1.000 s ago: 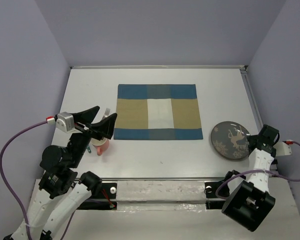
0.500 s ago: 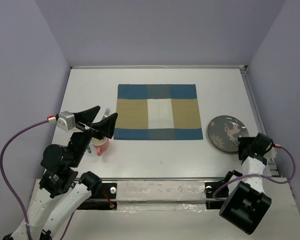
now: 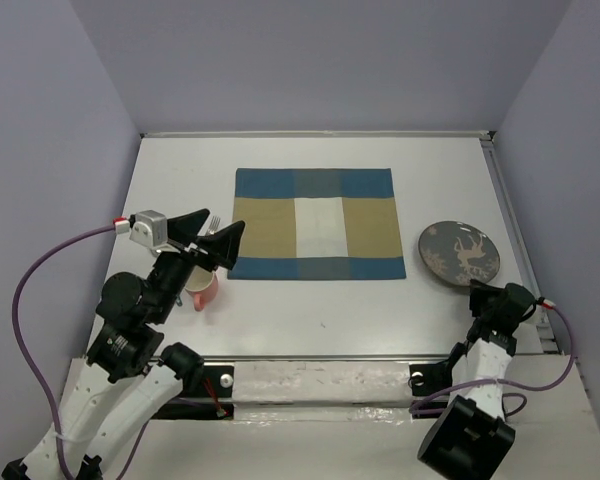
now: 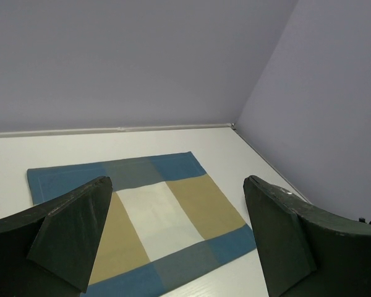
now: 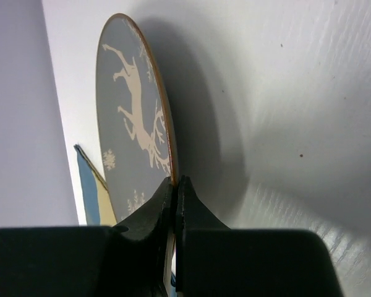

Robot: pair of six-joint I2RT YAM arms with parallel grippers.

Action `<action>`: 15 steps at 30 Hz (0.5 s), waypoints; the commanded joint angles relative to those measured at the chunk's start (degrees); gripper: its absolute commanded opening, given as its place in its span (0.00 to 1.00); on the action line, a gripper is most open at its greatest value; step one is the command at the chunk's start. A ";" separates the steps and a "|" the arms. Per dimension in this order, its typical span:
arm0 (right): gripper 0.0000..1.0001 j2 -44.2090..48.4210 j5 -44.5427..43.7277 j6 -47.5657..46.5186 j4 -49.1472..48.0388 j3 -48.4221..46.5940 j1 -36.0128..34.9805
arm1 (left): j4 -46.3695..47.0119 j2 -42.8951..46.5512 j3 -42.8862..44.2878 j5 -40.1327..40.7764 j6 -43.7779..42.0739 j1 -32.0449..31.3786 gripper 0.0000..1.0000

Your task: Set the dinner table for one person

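Observation:
A grey plate (image 3: pixel 459 253) with a pale deer design lies on the white dinner table (image 3: pixel 330 310), right of the checked placemat (image 3: pixel 315 223). My right gripper (image 3: pixel 487 298) is at the plate's near edge. In the right wrist view its jaws (image 5: pixel 175 182) are pressed together on the plate's (image 5: pixel 130 124) thin orange rim. My left gripper (image 3: pixel 215 243) hovers open above the placemat's left edge, and between its wide dark fingers (image 4: pixel 74 229) the placemat (image 4: pixel 154 216), white table and wall show.
A pink cup (image 3: pixel 204 291) stands under the left arm, near the table's left side. A fork (image 3: pixel 213 224) lies just left of the placemat. A metal rail (image 3: pixel 507 220) runs along the table's right edge, close to the plate.
My right gripper has moved left and closed from open onto the plate's rim. The plate now sits a little farther back. My left arm shifted slightly right.

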State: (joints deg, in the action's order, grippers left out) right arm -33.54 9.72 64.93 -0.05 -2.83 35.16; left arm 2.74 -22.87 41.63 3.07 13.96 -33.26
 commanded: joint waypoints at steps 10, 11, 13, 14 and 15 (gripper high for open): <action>0.00 0.51 20.33 2.39 -24.80 -8.22 0.09 | 2.71 -2.26 0.21 -1.05 -1.91 3.20 0.99; 0.00 -0.12 21.21 3.01 -26.21 -9.64 0.09 | 2.71 -2.26 0.21 -0.88 -2.00 3.20 0.99; 0.00 -1.43 23.76 3.72 -29.38 -12.45 -0.44 | 2.71 -2.26 0.12 -0.70 -2.18 3.20 0.99; 0.00 -2.66 24.21 3.54 -29.65 -15.42 -1.57 | 2.71 -2.26 0.03 -0.35 -2.27 3.20 0.99; 0.00 -3.28 24.82 2.58 -30.26 -16.93 -4.19 | 2.71 -2.52 0.03 -0.09 -2.44 3.20 0.99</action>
State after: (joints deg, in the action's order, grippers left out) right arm -36.32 24.86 64.20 -8.47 -8.19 34.65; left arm 2.74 -24.64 41.63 2.85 13.30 -30.26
